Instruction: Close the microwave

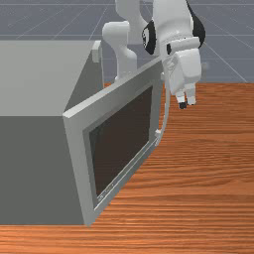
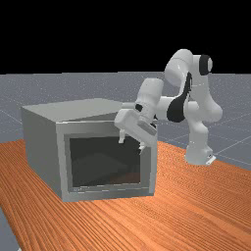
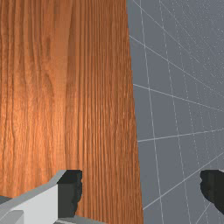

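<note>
A boxy grey microwave [image 1: 34, 158] sits on a wooden table [image 1: 213, 163], its door [image 1: 121, 144] ajar, as a robot's pincer [image 1: 187, 104], open and gripping nothing, hangs just outside the microwave's free door edge, beside the curved handle [image 1: 167, 101]; contact cannot be confirmed. The danger is in the angle: a push that lands too near that edge could slip past it, while a fingertip hooked behind the handle could drag the door wider. A hard shove might also skid the microwave. The microwave stands upright, its front toward the front view's right, the door's face slanting outward. The door's long axis runs level, from hinge side to handle side; the cabinet's is hard to judge.
</note>
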You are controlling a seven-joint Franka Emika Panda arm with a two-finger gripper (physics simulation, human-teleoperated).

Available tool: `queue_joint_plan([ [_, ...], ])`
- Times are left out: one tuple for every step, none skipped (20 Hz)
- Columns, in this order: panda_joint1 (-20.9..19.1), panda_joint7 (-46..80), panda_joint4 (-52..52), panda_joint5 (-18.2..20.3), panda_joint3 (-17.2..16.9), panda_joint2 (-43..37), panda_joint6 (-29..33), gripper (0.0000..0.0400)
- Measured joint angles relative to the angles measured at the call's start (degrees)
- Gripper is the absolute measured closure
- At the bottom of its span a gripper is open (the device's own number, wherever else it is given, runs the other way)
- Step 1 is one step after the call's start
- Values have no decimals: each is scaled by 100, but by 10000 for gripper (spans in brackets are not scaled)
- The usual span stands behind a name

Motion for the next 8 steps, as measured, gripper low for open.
queue_joint_plan([
  [155,353,-14,-188,-245,-15,122,0],
  [261,466,-41,-351,-405,-59,102,0],
  [244,383,-83,-497,-503,-107,69,0],
  [170,220,-117,-611,-552,-163,38,0],
  [104,-56,-160,-842,-634,-214,17,0],
  [-284,-685,-179,-641,-441,-240,-21,0],
  [-626,-1333,-127,-526,-346,-216,-71,0],
  [-1039,-2024,-8,-276,-184,-151,-230,0],
])
